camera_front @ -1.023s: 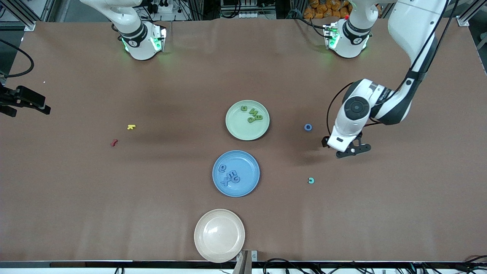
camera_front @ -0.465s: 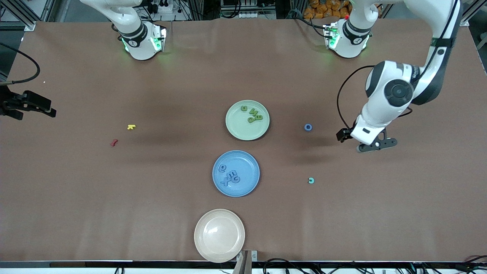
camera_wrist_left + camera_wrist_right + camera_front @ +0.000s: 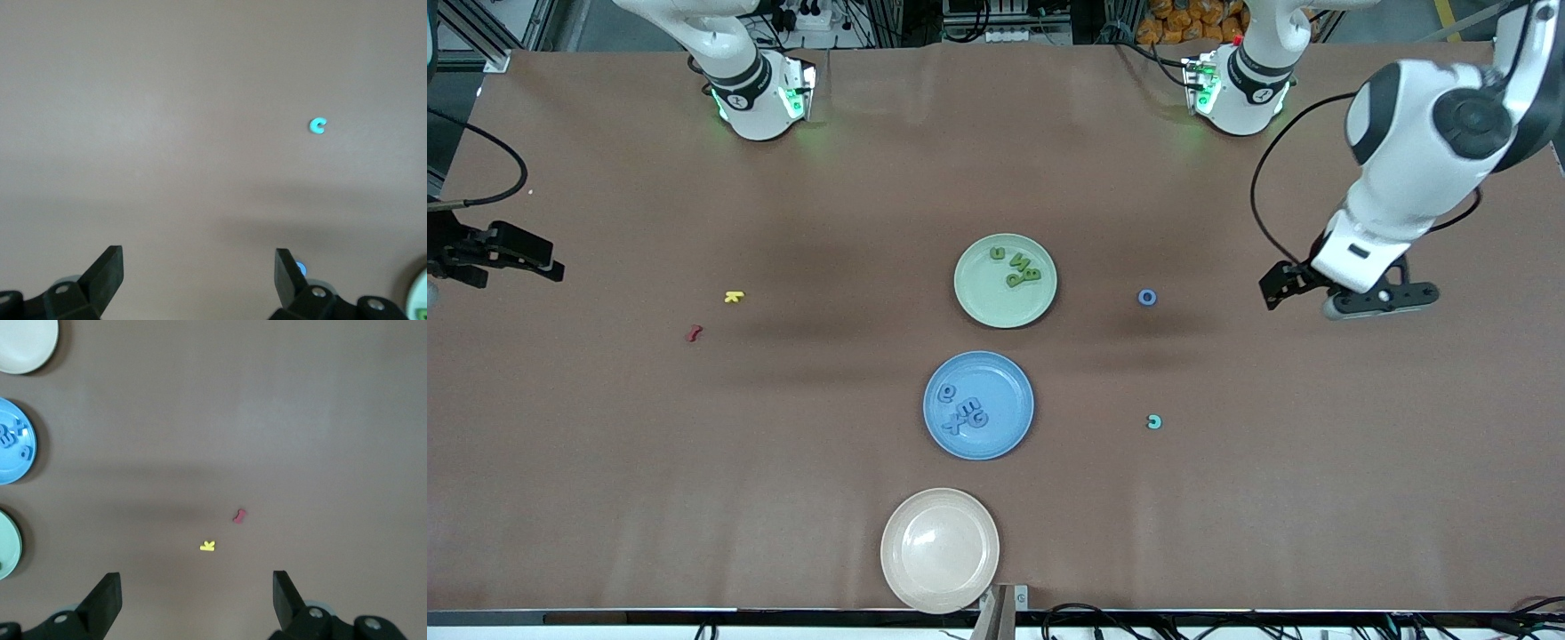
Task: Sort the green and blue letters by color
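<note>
Brown matte table carries pale green plate, blue plate nearer the camera, cream plate nearest. Loose on it: small blue ring letter, teal C letter, yellow K, red squiggly piece.

Both arms are glossy white with black joint rings, green-lit bases and trailing black cables; each pincer is black.

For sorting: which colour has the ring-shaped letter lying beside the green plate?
The ring-shaped letter is medium blue; the front view shows it best.
</note>
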You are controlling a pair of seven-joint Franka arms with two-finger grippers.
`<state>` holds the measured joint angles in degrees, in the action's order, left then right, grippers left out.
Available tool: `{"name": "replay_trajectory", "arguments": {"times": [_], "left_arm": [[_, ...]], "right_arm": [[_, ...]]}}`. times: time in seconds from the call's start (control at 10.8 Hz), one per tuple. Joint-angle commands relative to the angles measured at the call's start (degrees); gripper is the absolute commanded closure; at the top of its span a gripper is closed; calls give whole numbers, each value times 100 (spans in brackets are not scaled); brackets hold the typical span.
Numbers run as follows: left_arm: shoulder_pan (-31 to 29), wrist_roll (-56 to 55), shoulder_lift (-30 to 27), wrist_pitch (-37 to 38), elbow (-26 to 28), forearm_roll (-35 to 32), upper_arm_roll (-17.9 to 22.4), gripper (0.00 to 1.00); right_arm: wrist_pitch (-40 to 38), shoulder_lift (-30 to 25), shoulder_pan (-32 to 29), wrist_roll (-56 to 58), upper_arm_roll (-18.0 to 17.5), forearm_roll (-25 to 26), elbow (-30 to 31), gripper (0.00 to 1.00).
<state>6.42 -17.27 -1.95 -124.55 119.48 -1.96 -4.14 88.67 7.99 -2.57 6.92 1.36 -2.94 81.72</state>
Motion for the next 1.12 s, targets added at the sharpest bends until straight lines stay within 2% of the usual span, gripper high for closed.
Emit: {"name": "replay_trajectory", "arguments": {"times": [0.0, 0.28, 0.37, 0.56, 0.74, 1.02], "left_arm": [[35, 373, 237, 1035, -1335, 170, 71, 0], [-35, 924, 826, 2712, -2987, 170, 71, 0], [-35, 1267, 862, 2821, -3227, 170, 71, 0], [-26, 1305, 793, 2849, -3307, 188, 53, 0], [-26, 1323, 696, 3137, -3378, 153, 36, 0], [-35, 1340, 678, 3192, -3475, 205, 45, 0]], "right_arm": [[106, -16, -41, 64, 22, -75, -139, 0], [107, -16, -41, 64, 22, -31, -148, 0], [107, -16, -59, 64, 22, -49, -148, 0], [430, -16, -68, 72, 39, -57, -148, 0], [467, -16, -68, 64, 39, -58, -148, 0], [476, -16, -68, 64, 39, -75, -148, 0]]}}
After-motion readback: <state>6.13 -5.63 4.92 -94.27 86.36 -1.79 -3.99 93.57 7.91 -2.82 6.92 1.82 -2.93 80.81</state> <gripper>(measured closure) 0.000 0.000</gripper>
